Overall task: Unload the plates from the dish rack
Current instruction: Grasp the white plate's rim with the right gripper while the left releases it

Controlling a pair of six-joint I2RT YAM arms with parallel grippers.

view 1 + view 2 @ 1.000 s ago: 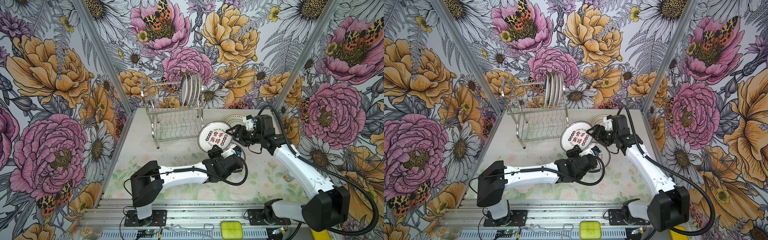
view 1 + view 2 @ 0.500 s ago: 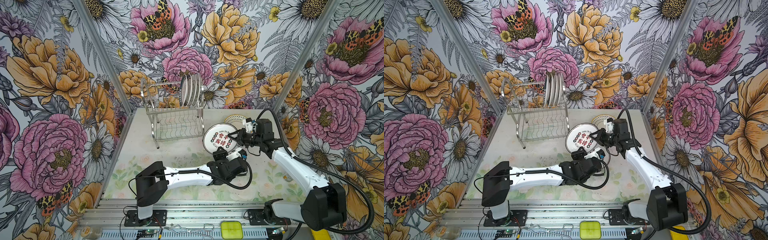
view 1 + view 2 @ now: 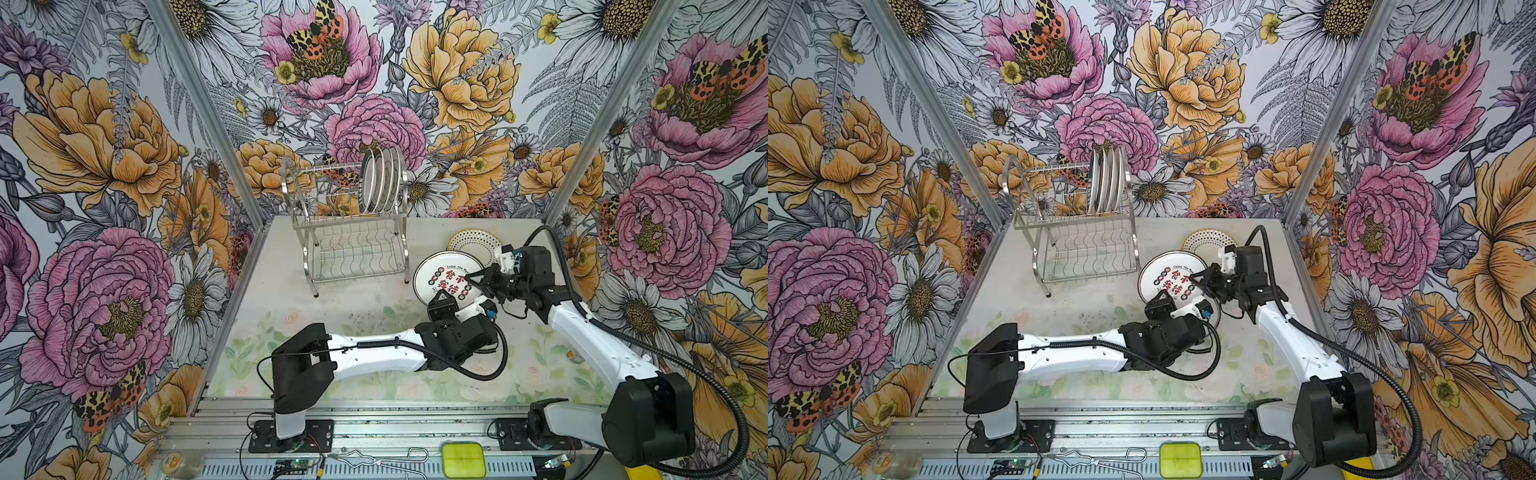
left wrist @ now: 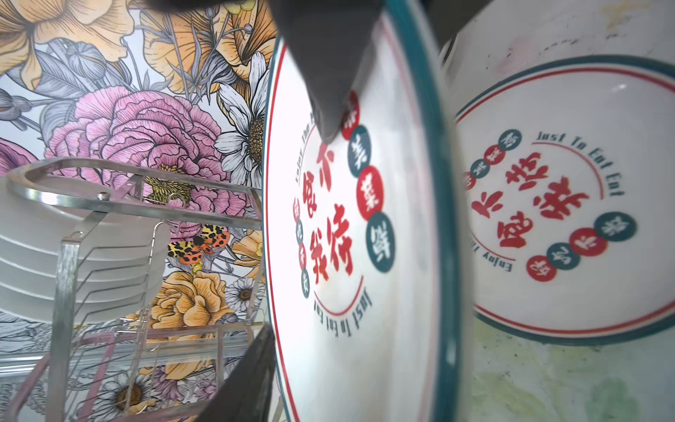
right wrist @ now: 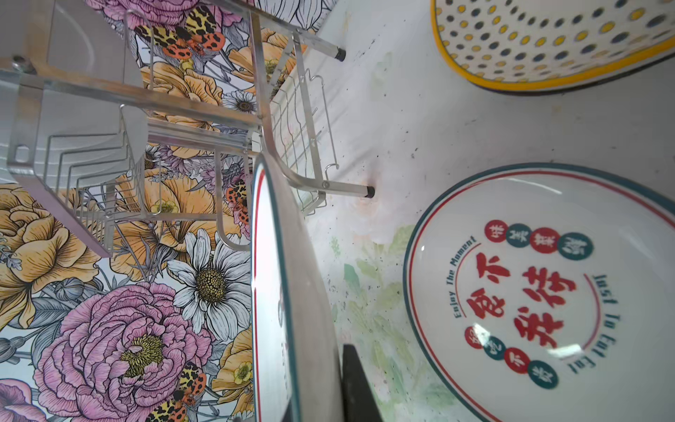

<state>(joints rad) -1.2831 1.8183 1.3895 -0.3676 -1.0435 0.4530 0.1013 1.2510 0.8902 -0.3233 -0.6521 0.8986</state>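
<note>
Nearest the front edge of the worktop [image 3: 332, 324], the left arm lies low and reaches across toward 3 o'clock. Its left claw [image 3: 442, 300] sits at the 6 o'clock rim of the tilted plate [image 3: 440, 272], a white plate with a teal-and-red band and red Chinese characters. In the left wrist view the claw's fingers [image 4: 321, 73] stand well apart. One crosses the plate's printed face and the other is off past the rim. Whether either one touches the plate I cannot tell.

The tilted plate is off the rack, held clear of the worktop just to the 2 o'clock side of its middle, with its face turned up in both top views. The right claw [image 3: 478, 281] comes in from 4 o'clock and is pinched narrow on the plate's 3 o'clock rim. The right wrist view shows one finger [image 5: 356, 387] flat against the plate's back.

Beside it a flat plate [image 5: 548, 292] of the same pattern lies face up on the worktop, mostly hidden by the arms in the top views.

Farther back, at 1 o'clock from the tilted plate, a dotted plate [image 3: 473, 245] with a yellow edge lies flat.

Farthest, at 11 o'clock against the back wall, stands the dish rack [image 3: 353, 249]. The racked plates [image 3: 380, 183] stand on edge in a tight row at the 3 o'clock end of its upper tier.
</note>
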